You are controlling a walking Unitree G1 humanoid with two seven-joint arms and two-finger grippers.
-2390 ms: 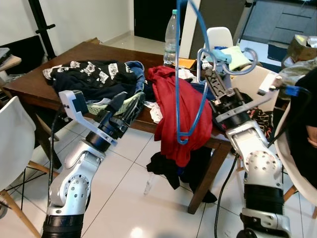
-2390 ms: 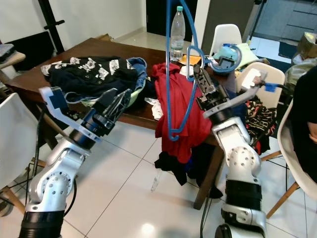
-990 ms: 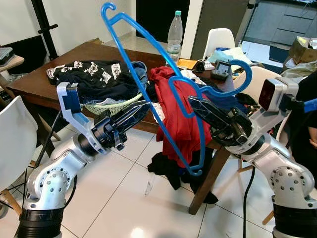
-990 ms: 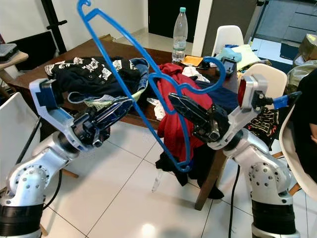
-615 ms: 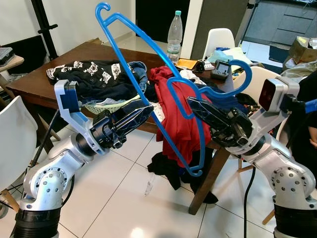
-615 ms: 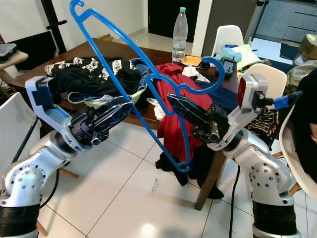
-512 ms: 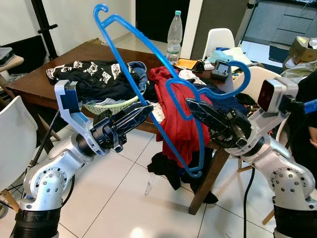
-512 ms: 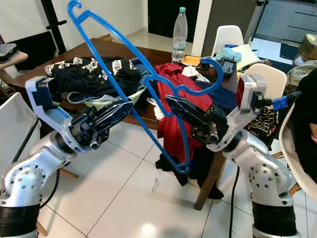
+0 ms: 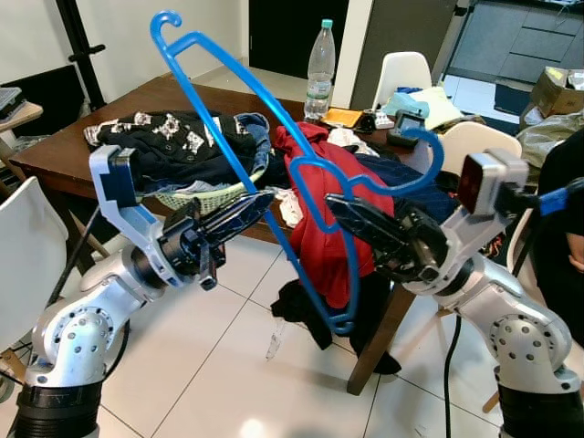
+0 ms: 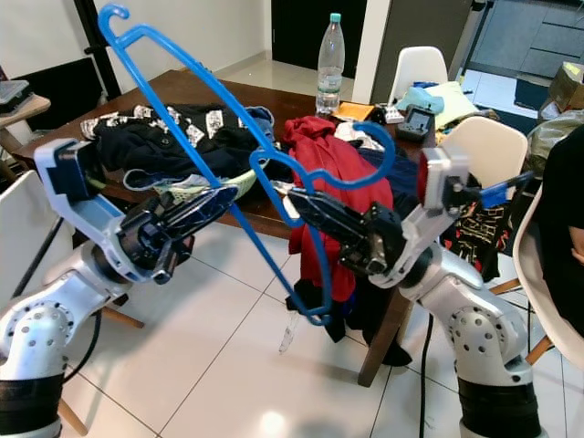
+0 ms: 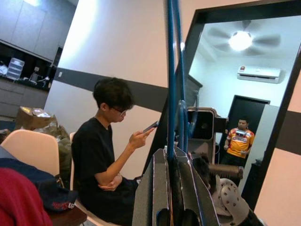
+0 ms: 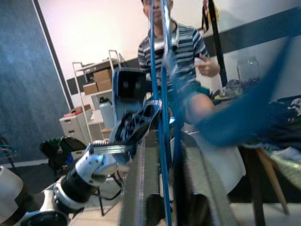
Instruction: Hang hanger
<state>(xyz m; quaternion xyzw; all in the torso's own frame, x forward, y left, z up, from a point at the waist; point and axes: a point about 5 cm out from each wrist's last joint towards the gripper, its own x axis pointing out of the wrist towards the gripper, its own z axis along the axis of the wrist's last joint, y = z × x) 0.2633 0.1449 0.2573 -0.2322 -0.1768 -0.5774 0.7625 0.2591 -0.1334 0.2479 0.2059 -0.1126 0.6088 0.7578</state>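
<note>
the blue hanger (image 9: 260,173) is held in mid-air in front of the bench (image 9: 55,146), one end uppermost and hook pointing to the robot's right. the left gripper (image 9: 260,203) is clamped on its long arm; the right gripper (image 9: 342,208) is clamped near its curved neck. judged step: carrying the hanger two-handed. next move calls for locating a rail and raising the hook over it.
</note>
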